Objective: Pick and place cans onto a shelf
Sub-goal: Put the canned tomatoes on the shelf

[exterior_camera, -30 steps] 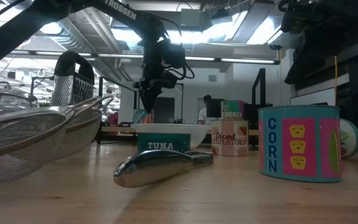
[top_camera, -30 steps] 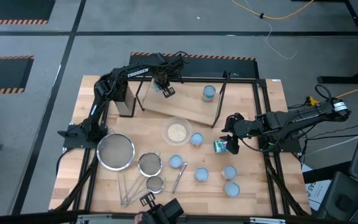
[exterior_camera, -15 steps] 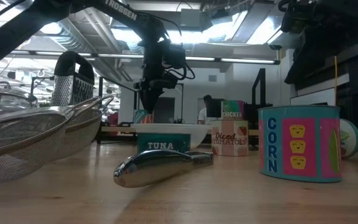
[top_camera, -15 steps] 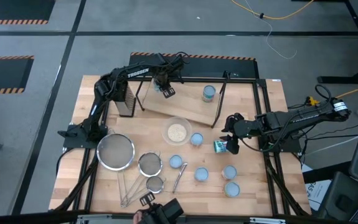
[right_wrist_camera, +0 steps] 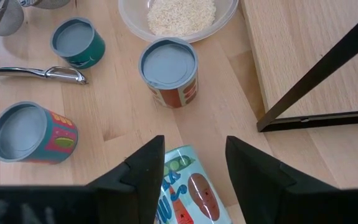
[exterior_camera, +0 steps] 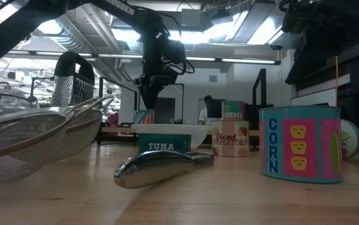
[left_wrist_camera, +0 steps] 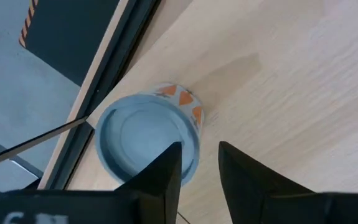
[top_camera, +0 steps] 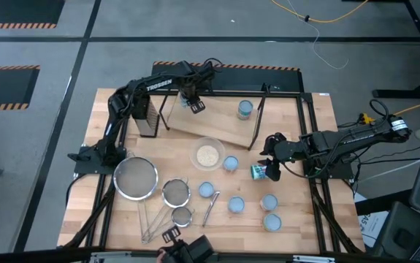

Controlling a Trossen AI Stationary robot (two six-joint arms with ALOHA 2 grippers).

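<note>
The shelf point(top_camera: 217, 126) is a light-wood board on black rod legs at the table's far side. One can point(top_camera: 245, 109) stands on it toward its right. A second can point(left_wrist_camera: 142, 134), pale blue top up, stands near the board's edge, just below my left gripper point(left_wrist_camera: 200, 167). That gripper hovers above it with its fingers a little apart and holds nothing. My right gripper point(right_wrist_camera: 195, 155) is at the table's right, part open above a green-labelled can point(right_wrist_camera: 188, 186) that lies on its side. My right gripper has nothing between its two fingers. The fingers slant down from the table's right and hover above the can. The can's pale end point(exterior_camera: 353, 139) faces the near edge, low at table height. I cannot tell whether it rests on the wood.
A clear bowl of grains point(top_camera: 207, 155) sits in front of the shelf, a grater point(top_camera: 148, 117) at its left. Steel strainers point(top_camera: 136, 177) lie at the near left. Several cans point(top_camera: 237, 204) stand on the table between the bowl and the near edge, beside a steel utensil point(top_camera: 210, 208).
My left gripper has gone up a little from the can that stands on the shelf. The can stays where it was.
</note>
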